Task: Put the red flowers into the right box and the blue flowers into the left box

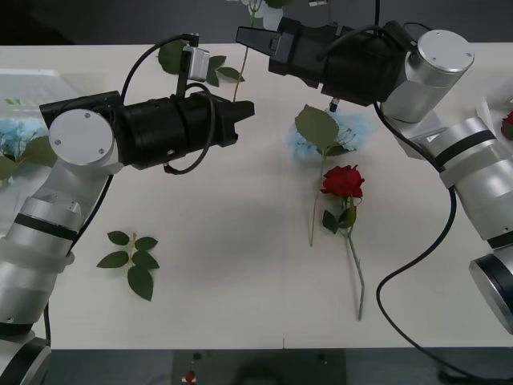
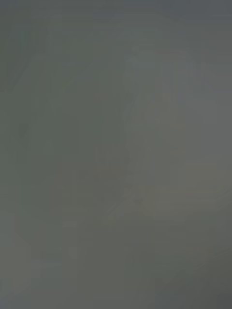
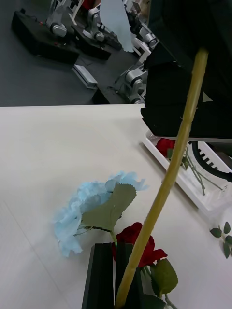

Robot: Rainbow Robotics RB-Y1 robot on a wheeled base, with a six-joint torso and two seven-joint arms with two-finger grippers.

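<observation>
we see the left gripper (image 3: pixel 116 275) clamped on a pale stem (image 3: pixel 166 183), above the table (image 1: pixel 240 265). a red flower (image 1: pixel 343 181) lies just beyond its fingers (image 3: pixel 101 275), touching a blue flower (image 1: pixel 341 132). the right gripper (image 1: pixel 250 36) hovers past both; we cannot tell its grip. the right box (image 3: pixel 193 193) holds another rose.

Your robot's two arms (image 1: pixel 48 224) are silver-grey tubes with black joint bands, round screwed end caps (image 1: pixel 80 135), black wrist housings (image 1: pixel 172 128) and looping black cables (image 1: pixel 417 257).
</observation>
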